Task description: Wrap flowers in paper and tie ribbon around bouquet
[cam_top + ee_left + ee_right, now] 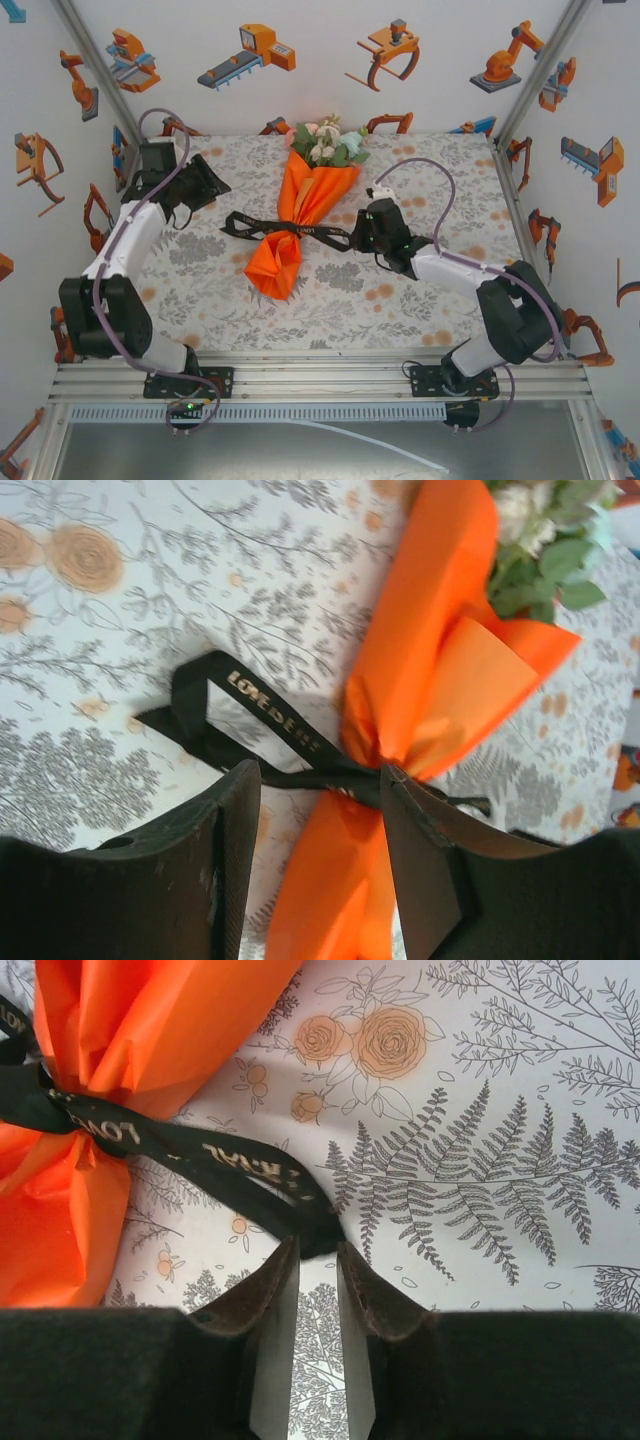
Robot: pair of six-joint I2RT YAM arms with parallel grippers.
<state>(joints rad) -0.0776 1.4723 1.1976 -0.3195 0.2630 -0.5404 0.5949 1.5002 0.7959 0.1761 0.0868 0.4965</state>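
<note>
We see the ribbon [300,232] tied round the bouquet [312,195] mid-frame; left pincer [318,775] gapes, right pincer [318,1250] barely parted, both released.

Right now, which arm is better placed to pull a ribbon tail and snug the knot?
Right, likely. The right claw is open, with the tail of the black ribbon lying at its fingertips. The left claw is open too, but the top view shows it back from the left loop.
</note>
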